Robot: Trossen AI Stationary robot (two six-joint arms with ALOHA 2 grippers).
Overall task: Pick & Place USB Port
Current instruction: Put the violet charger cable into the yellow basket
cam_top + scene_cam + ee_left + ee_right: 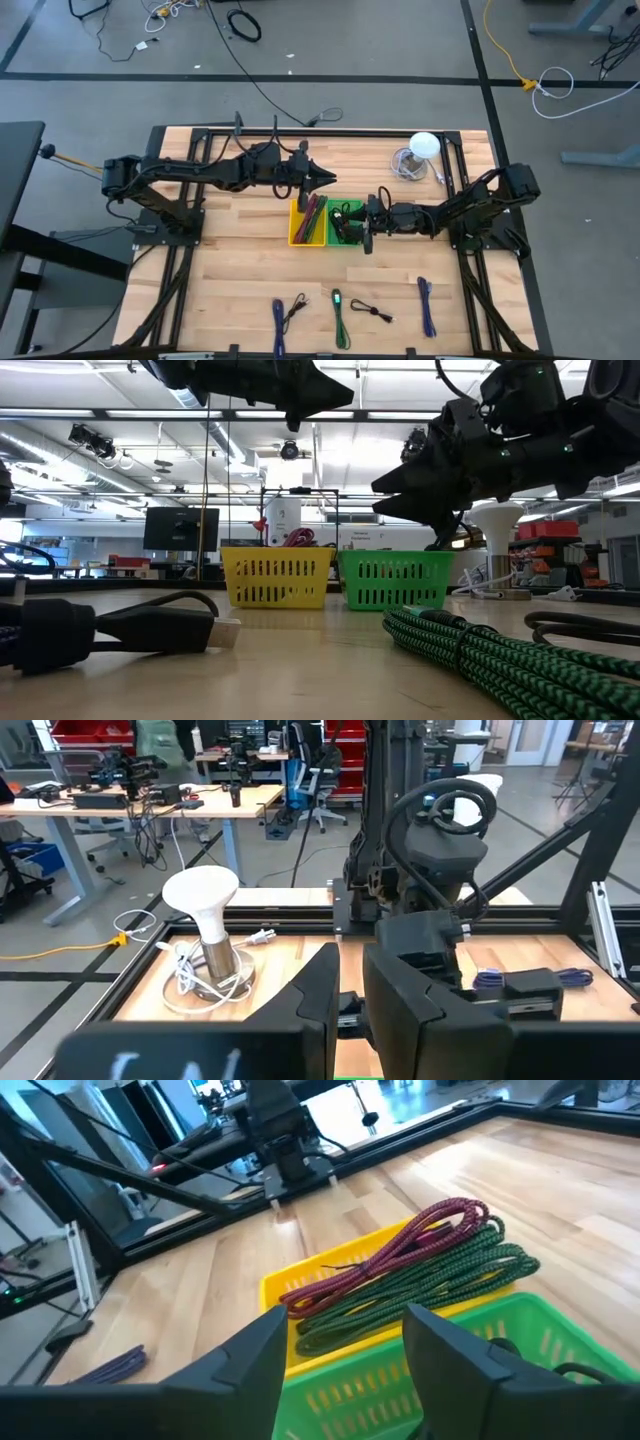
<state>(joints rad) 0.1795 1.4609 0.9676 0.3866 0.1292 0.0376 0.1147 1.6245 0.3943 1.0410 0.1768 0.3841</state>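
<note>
Right up front in the low view: black USB cable plug point(150, 628) and a green braided cable point(480, 650), flat on the butcher-block table point(230, 270). Workshop with benches and monitors behind. Right gripper point(364, 224) over the green basket point(395, 580), fingers half open, empty. Left gripper point(325, 180) above the yellow basket point(300, 228), fingers nearly together. Clearly visible from the right wrist: red and green cables point(420, 1270) piled in yellow.

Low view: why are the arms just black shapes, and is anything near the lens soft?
Low view: bright ceiling lights behind leave both arms silhouetted; the near black cable plug and green braided cable look soft. Baskets stay readable: yellow basket, green basket.
</note>
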